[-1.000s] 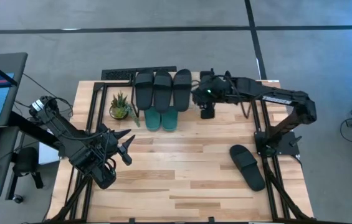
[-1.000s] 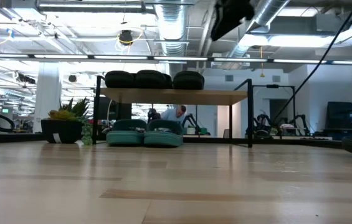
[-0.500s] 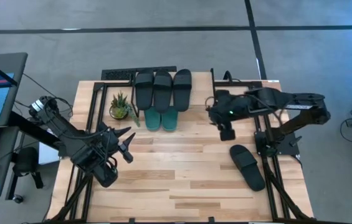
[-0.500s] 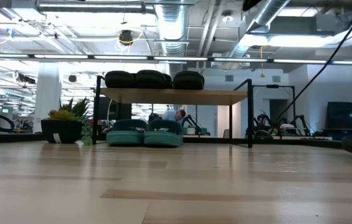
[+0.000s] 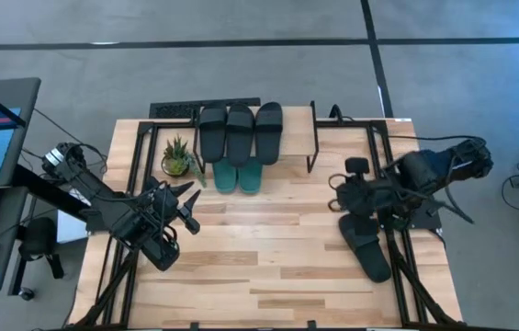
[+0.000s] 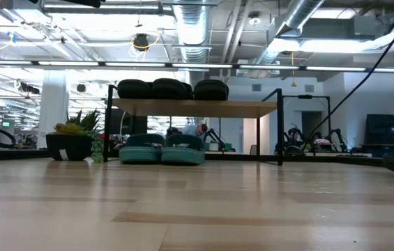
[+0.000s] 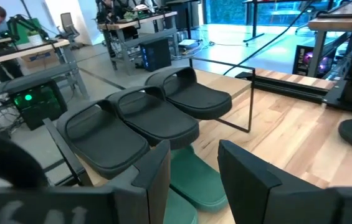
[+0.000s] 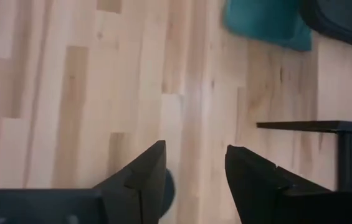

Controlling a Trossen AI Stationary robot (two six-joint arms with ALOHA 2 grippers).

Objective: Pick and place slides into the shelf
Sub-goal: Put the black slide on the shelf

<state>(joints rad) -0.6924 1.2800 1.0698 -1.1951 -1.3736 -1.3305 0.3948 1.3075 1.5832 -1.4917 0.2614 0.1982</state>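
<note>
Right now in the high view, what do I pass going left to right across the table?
Left gripper → potted plant → three black slides on the shelf, two teal slides below them → right gripper → lone black slide.

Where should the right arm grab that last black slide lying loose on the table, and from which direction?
Judging by its pose, grip the black slide across its wide strap, coming straight down from above. It lies flat, angled on the table, strap raised. The right gripper hangs open nearby; turn its jaws to straddle the strap.
</note>
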